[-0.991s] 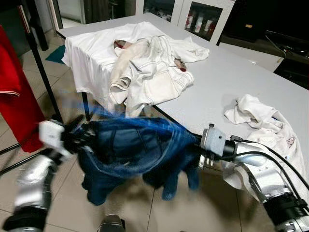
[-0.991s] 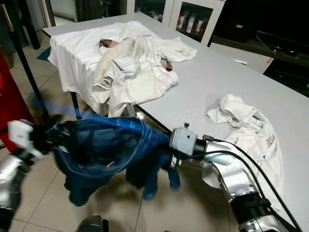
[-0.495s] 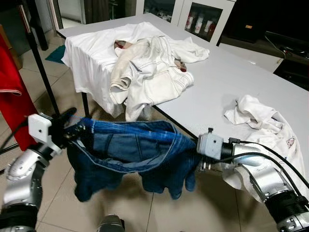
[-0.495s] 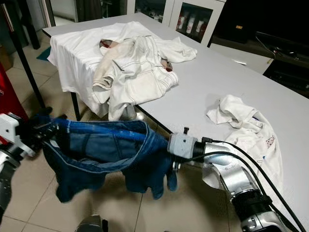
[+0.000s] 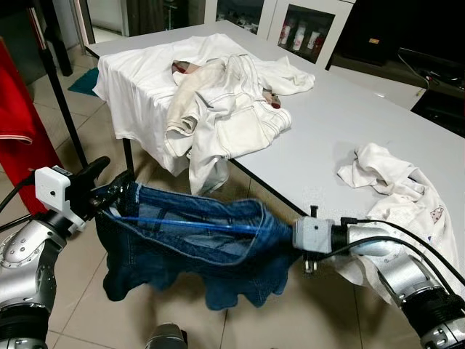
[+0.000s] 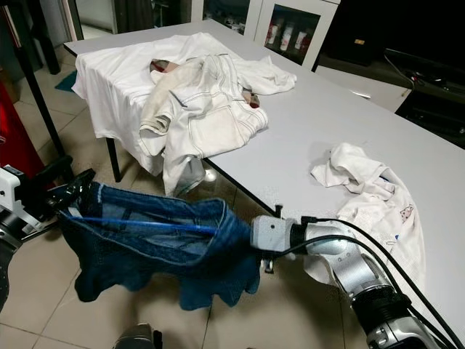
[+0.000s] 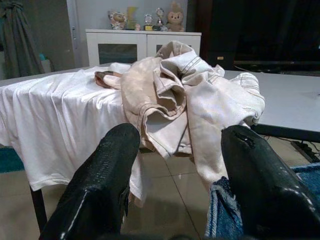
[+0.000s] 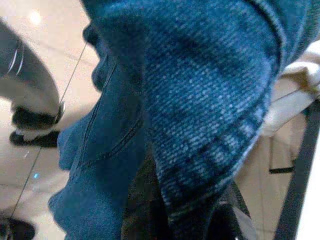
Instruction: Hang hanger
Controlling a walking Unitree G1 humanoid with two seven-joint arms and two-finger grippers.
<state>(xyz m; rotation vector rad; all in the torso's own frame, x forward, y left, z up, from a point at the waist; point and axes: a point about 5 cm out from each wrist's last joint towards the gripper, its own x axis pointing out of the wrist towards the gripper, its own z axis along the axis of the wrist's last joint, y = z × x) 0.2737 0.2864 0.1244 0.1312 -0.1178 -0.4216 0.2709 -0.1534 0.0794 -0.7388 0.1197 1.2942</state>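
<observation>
A pair of blue denim jeans (image 5: 189, 251) hangs stretched between my two grippers, low over the tiled floor in front of the table. A thin blue hanger bar (image 5: 185, 225) runs along inside the waistband. My left gripper (image 5: 116, 169) is at the left end with its fingers (image 7: 107, 165) spread apart and open; a frayed denim edge (image 7: 222, 215) lies against one of them. My right gripper (image 5: 285, 238) is buried in the right end of the waistband. Its wrist view has a thick denim fold (image 8: 200, 125) wrapped over its dark fingers.
A grey table (image 5: 341, 123) stands ahead with a pile of white clothes (image 5: 218, 102) hanging over its near-left edge and a crumpled white garment (image 5: 392, 182) at the right. A red garment (image 5: 18, 123) and a black rack pole (image 5: 62, 94) stand at the left.
The jeans have stopped swinging and now hang lower and pulled out wider. My left gripper has risen slightly. The right gripper has dropped slightly.
</observation>
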